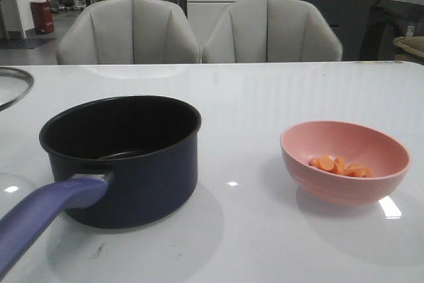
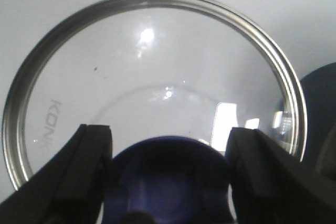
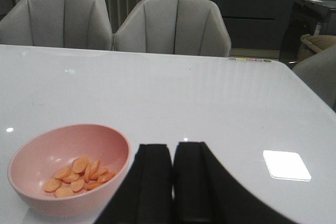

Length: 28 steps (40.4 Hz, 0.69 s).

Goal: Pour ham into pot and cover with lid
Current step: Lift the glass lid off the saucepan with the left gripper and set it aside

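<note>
A dark navy pot (image 1: 122, 157) stands empty on the glossy white table (image 1: 265, 97), left of centre in the front view, its long periwinkle handle (image 1: 40, 220) reaching toward the camera. Well apart to its right sits a pink bowl (image 1: 344, 160) holding the ham (image 1: 339, 166), a small heap of flat orange slices gathered at the bottom; the right wrist view shows the same bowl and slices from above its rim. The lid (image 2: 152, 72) is held up above the table at the far left, only a sliver of its steel rim showing at the front view's edge, separate from the pot. The left wrist camera looks straight down on it: clear glass ringed in steel, faint lettering near the rim, and the blue knob (image 2: 168, 182) sitting between the two black fingers (image 2: 79, 177) of the left end effector (image 2: 168, 174), which grips the knob. A curve of the pot's dark wall shows just beside the lid in that view. The right end effector (image 3: 173, 182) hangs above the table just beside the bowl, its two black fingers nearly closed. Two pale grey chairs (image 1: 199, 31) stand behind the table.
</note>
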Each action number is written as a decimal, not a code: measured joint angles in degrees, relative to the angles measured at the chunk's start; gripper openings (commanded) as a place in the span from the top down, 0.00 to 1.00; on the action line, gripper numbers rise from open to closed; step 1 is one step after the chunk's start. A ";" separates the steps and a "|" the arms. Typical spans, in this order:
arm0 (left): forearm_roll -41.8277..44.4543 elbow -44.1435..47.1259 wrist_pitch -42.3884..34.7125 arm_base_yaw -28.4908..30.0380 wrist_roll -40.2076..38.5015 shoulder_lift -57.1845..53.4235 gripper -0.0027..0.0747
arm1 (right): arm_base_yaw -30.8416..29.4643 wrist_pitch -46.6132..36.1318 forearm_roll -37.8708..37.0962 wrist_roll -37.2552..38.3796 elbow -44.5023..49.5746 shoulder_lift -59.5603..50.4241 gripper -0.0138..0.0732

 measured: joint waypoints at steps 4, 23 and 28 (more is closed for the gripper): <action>0.10 3.40 -1.31 2.35 1.11 0.00 0.51 | 0.00 0.00 0.00 0.00 0.00 0.00 0.65; -0.10 16.64 -15.88 5.31 4.81 0.00 0.35 | 0.00 0.00 0.00 0.00 0.00 0.00 0.65; -0.23 17.11 -16.81 5.31 5.33 0.11 0.30 | 0.00 0.00 0.00 0.00 0.00 0.00 0.65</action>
